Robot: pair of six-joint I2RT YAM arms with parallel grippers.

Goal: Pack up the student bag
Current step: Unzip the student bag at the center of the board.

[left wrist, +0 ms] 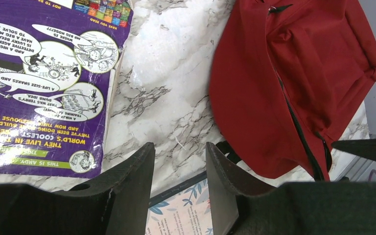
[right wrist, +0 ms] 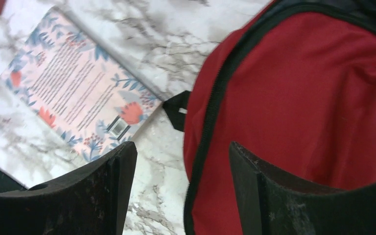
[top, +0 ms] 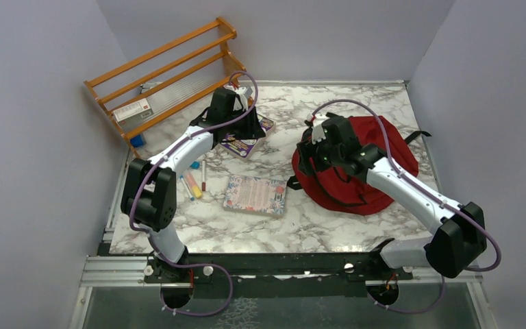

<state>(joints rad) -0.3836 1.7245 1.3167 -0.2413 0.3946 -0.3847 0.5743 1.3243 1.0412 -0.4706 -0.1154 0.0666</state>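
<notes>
The dark red student bag [top: 377, 178] lies flat at the right of the marble table, its black zipper shut; it also shows in the left wrist view [left wrist: 293, 83] and the right wrist view [right wrist: 303, 98]. A purple book [top: 246, 140] lies at the back centre and fills the left of the left wrist view [left wrist: 44, 83]. A floral book [top: 255, 195] lies in the middle and shows in the right wrist view [right wrist: 78, 93]. My left gripper [left wrist: 180, 152] is open and empty above the table beside the purple book. My right gripper [right wrist: 182, 149] is open and empty over the bag's left edge and zipper.
A wooden rack [top: 168, 72] with a clear case and small boxes stands at the back left. Several pens and markers [top: 193, 181] lie left of the floral book. Grey walls close in on three sides.
</notes>
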